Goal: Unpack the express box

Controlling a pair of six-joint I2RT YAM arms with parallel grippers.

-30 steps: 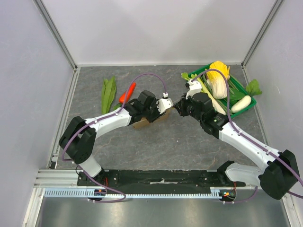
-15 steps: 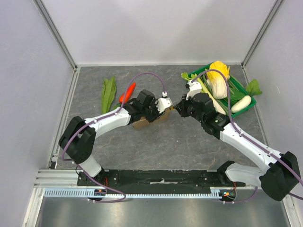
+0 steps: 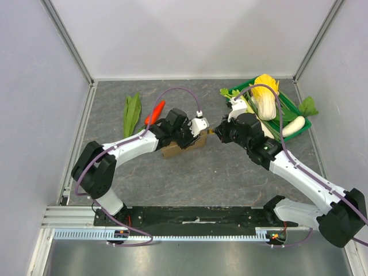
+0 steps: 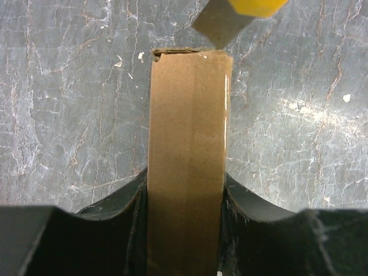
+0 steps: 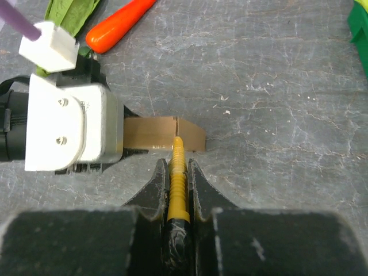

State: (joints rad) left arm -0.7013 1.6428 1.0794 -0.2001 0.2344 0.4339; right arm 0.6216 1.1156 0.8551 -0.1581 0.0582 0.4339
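Early stage, box not opened yet. At far left a leafy green [image 3: 131, 114] and a carrot [image 3: 155, 112] lie on the tabletop [image 3: 201, 178], apart from the action. Next, the left end effector [image 4: 185, 183] stands partly open, clamped on the two long sides of the express box [image 4: 187, 132], which sits mid-tabletop, on a narrow side and closed (a glossy strip along its top looks like tape, seam intact). The right end effector [image 5: 176, 167] is nearly shut on a yellow-handled tool [image 5: 178, 184], probably a cutter, tip right at the box's end edge. At far right is a green crate [image 3: 303, 122] of vegetables, not involved. Done: box pinned, tool brought to the seam. Left: slit the seal, lift the flap, take the contents out. No brand, label or readable writing anywhere; the cardboard is plain brown.
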